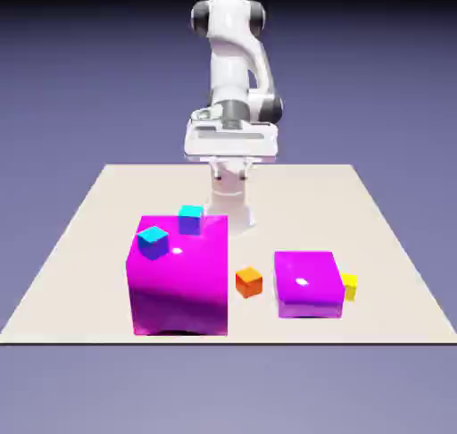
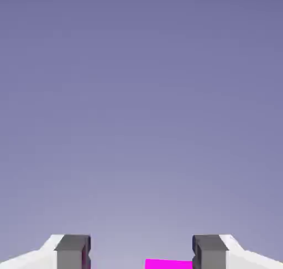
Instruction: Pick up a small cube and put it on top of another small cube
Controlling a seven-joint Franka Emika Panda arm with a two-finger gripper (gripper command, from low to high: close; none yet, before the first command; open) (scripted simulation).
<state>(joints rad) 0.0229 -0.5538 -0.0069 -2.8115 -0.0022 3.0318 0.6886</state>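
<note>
Big block [image 1: 181, 285]: by table's [image 1: 357, 218] front edge; a low swing could clip it.
Orange cube [image 1: 249, 282]: toward front edge, between blocks; skewed grasp might slip.
Cyan cubes [image 1: 153, 242]: atop big block; off-center release could topple the stack.
Gripper [image 2: 141, 252]: spread, empty.

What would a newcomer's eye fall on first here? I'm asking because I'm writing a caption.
Probably the big magenta block on the table at the exterior view's left, with two small cyan cubes, one at its left side and one near its far edge. Next, the white arm rising behind, at the top middle.
</note>
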